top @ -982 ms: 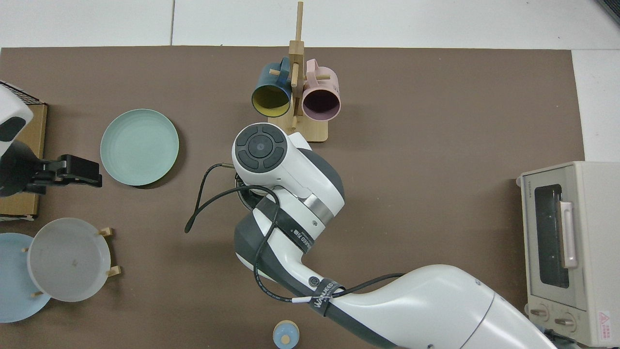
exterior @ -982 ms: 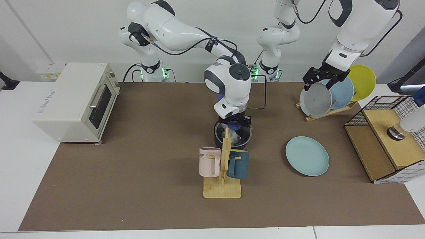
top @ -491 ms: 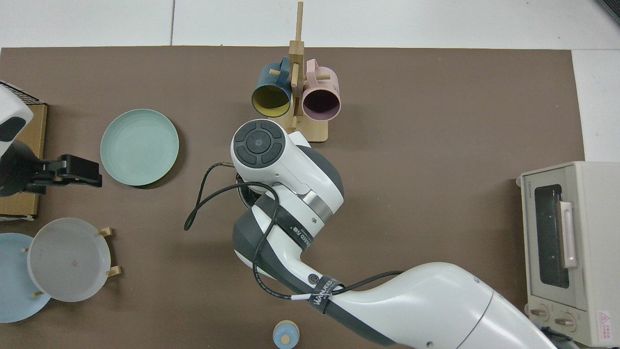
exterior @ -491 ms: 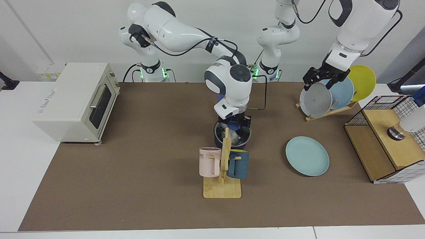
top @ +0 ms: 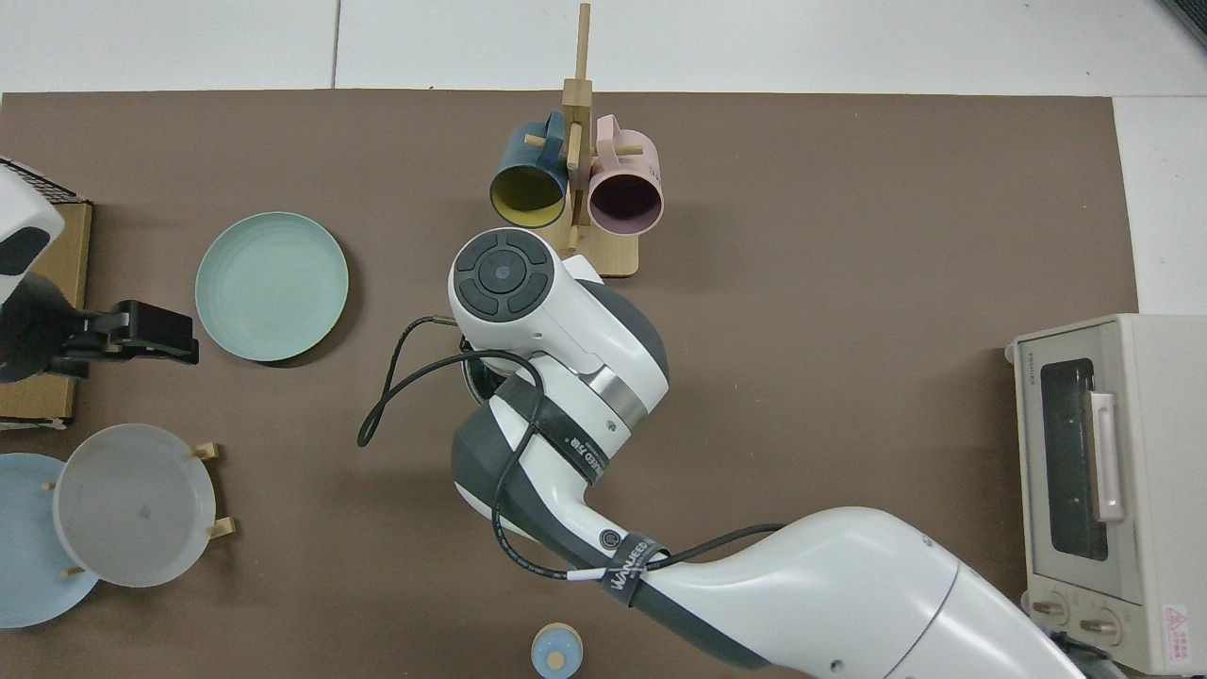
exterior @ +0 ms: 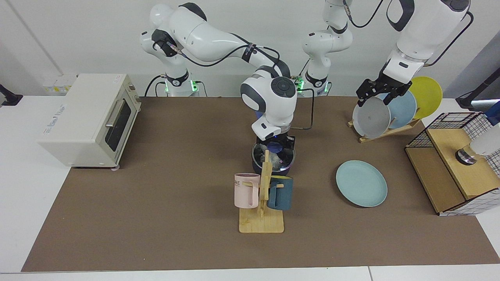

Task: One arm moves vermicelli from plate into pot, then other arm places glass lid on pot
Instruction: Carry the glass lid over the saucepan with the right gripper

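**If the grip is not fully released, the lid may lift with it**

Because the right gripper [exterior: 274,143] sits right at the blue knob of the glass lid [exterior: 283,155], any upward pull could tilt the lid off the pot [exterior: 256,167]. I cannot tell whether its hold is released. The vermicelli [exterior: 278,160] shows through the glass, and the plate [exterior: 361,183] lies bare to the right. The left gripper [exterior: 374,100] waits by the far plate rack [exterior: 384,132], jaws apart. The right wrist has stayed at the same height in the last second. Nothing else has moved.
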`<control>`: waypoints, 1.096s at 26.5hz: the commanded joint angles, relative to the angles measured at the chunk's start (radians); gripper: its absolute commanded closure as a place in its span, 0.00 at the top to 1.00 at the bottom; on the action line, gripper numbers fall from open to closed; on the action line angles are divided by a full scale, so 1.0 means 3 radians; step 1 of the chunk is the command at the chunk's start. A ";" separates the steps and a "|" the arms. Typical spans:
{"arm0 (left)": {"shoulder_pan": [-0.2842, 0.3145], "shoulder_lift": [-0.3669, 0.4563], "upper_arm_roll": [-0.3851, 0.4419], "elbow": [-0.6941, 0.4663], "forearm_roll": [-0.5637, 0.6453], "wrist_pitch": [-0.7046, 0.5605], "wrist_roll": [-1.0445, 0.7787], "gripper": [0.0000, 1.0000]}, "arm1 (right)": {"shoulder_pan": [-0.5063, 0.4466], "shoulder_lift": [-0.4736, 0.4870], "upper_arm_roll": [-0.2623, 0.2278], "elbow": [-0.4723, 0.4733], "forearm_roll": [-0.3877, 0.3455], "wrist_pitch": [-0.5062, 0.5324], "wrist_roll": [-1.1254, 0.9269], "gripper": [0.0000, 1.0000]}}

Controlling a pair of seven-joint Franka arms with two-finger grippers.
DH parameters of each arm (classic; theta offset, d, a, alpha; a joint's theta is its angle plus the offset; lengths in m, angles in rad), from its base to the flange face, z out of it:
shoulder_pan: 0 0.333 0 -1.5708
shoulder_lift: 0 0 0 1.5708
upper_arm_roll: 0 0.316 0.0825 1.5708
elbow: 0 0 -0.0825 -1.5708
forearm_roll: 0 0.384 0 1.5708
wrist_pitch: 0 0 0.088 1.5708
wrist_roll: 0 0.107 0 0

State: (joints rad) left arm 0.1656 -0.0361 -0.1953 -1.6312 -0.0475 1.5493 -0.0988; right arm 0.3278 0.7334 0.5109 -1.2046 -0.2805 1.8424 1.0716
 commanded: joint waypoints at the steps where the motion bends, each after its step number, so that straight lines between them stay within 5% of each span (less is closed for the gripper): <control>1: 0.0026 -0.0043 -0.0024 -0.0034 0.0041 0.0031 0.0007 1.00 | -0.0055 0.0102 0.0107 0.0063 -0.0026 -0.0051 -0.0018 0.00; 4: 0.0026 -0.0043 -0.0024 -0.0034 0.0041 0.0031 0.0007 1.00 | -0.0070 0.0127 0.0117 0.0063 -0.0026 -0.0056 -0.0059 0.00; 5: 0.0026 -0.0043 -0.0024 -0.0034 0.0041 0.0031 0.0007 1.00 | -0.0070 0.0127 0.0117 0.0063 -0.0026 -0.0051 -0.0085 0.15; 6: 0.0026 -0.0048 -0.0024 -0.0034 0.0041 0.0031 0.0007 1.00 | -0.0070 0.0127 0.0117 0.0063 -0.0026 -0.0051 -0.0100 0.49; 7: 0.0026 -0.0043 -0.0024 -0.0034 0.0041 0.0031 0.0007 1.00 | -0.0070 0.0127 0.0117 0.0063 -0.0026 -0.0051 -0.0105 0.99; 18: 0.0026 -0.0048 -0.0024 -0.0034 0.0041 0.0031 0.0007 1.00 | -0.0101 0.0107 0.0127 0.0063 -0.0026 -0.0067 -0.0146 1.00; 29: 0.0026 -0.0048 -0.0029 -0.0034 0.0041 0.0031 0.0007 1.00 | -0.0279 -0.0118 0.0408 0.0114 -0.0036 -0.0286 -0.0156 1.00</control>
State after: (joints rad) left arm 0.1656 -0.0363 -0.1959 -1.6309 -0.0475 1.5494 -0.0988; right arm 0.2857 0.7350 0.5786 -1.1751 -0.2805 1.8041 1.0536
